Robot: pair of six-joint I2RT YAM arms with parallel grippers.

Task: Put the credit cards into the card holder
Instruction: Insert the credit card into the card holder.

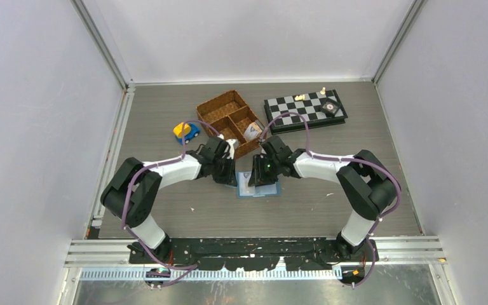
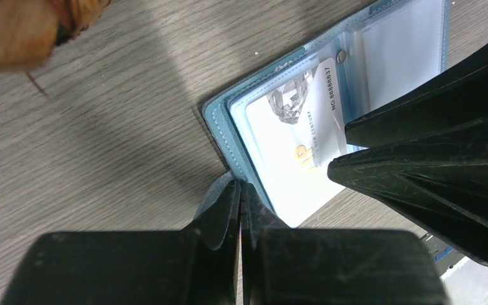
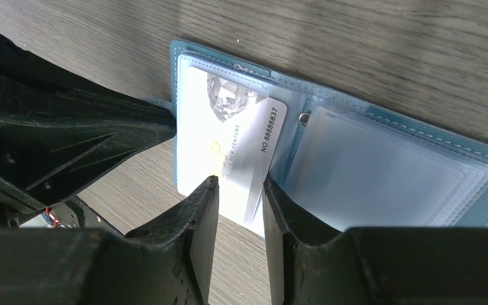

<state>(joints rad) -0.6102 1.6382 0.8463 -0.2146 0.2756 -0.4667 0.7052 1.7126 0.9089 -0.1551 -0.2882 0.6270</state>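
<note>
Left gripper clenched on a teal flap at the edge of the card holder. Right gripper has its jaws parted a little, tips straddling the near edge of a white credit card, not pinching it. The card, printed NO.88888837, sits askew over the holder's end pocket. One corner reaches toward the snap stud.

The holder lies open and flat on the table, mid-table between both arms. Its other half shows stacked clear sleeves; contents can't be read. The two grippers crowd in from opposite ends of the holder, so room is tight there.

Beyond the holder, the wicker basket sits close behind. The chessboard is further back on the right arm's side, the toy car back on the left arm's side. Open tabletop runs from the holder's near edge toward the arm bases.
</note>
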